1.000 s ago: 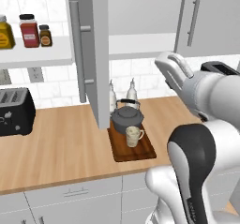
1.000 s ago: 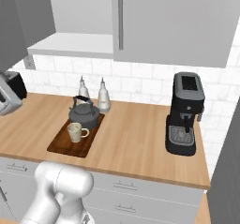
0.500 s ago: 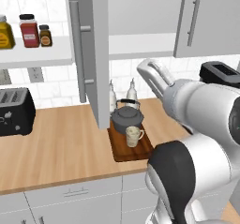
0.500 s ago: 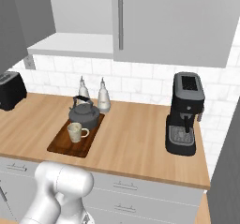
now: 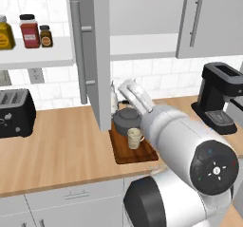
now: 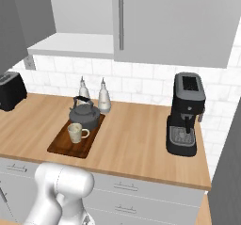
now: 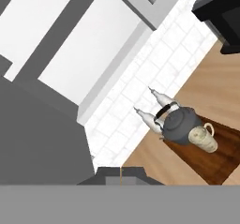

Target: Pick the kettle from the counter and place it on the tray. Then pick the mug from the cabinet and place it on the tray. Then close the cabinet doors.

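Kettle (image 6: 84,116) + mug (image 6: 75,132) both on tray (image 6: 61,147) already, mug just in front of kettle, tray on counter (image 6: 136,134) below cabinet (image 5: 142,17). Remaining, by the look of it: shutting cabinet doors. Left door (image 5: 90,55) swung wide, edge toward camera, hanging above tray's left end; right door (image 5: 209,19) looks closed or nearly so.

Gripper (image 7: 121,174) at bottom of hand view, jaws pressed together, holding nothing, up beside the open door.

For a clean close: push w/ closed fingertips on door's outer face near bar handle (image 5: 78,50), far from hinge, sweep steady along its arc; keep wrist + forearm above kettle handle and the two white bottles (image 6: 103,97).

Materials: door flat matte grey, silver bar handle; kettle squat, dark, cast-iron look, thin arched handle; mug cream ceramic; tray dark wood, raised rim; counter light wood w/ grain. Black coffee machine (image 6: 186,113) well apart to right.
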Controlling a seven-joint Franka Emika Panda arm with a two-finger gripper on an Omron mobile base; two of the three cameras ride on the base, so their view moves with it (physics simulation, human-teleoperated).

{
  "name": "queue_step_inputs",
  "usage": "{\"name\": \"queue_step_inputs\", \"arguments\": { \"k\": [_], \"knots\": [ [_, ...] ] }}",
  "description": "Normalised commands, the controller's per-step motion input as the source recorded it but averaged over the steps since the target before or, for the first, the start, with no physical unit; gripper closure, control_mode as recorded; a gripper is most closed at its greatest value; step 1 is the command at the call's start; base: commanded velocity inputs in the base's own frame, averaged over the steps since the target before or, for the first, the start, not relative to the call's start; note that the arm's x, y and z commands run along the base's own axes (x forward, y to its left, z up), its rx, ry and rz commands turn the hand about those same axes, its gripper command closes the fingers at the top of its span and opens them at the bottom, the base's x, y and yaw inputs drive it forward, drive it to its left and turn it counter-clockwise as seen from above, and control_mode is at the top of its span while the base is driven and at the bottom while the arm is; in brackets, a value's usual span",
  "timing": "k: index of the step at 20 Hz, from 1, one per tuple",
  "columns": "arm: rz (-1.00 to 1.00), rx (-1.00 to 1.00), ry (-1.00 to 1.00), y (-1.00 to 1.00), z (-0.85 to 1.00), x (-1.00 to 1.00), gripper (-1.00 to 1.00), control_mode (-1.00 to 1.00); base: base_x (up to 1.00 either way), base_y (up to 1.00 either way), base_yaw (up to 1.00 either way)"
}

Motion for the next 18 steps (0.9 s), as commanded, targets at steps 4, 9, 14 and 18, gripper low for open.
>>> {"name": "queue_step_inputs", "arguments": {
  "k": [4, 9, 14, 18],
  "knots": [
    [-0.05, 0.00, -0.08, 0.40, -0.30, -0.13, 1.00, -1.00, 0.00, 0.00, 0.00],
    [-0.10, 0.00, -0.01, 0.55, -0.27, 0.00, 1.00, -1.00, 0.00, 0.00, 0.00],
    [-0.13, 0.00, -0.07, 0.61, -0.12, 0.00, 1.00, -1.00, 0.00, 0.00, 0.00],
    [-0.12, 0.00, -0.04, 0.56, -0.06, 0.03, 1.00, -1.00, 0.00, 0.00, 0.00]
  ]
}}
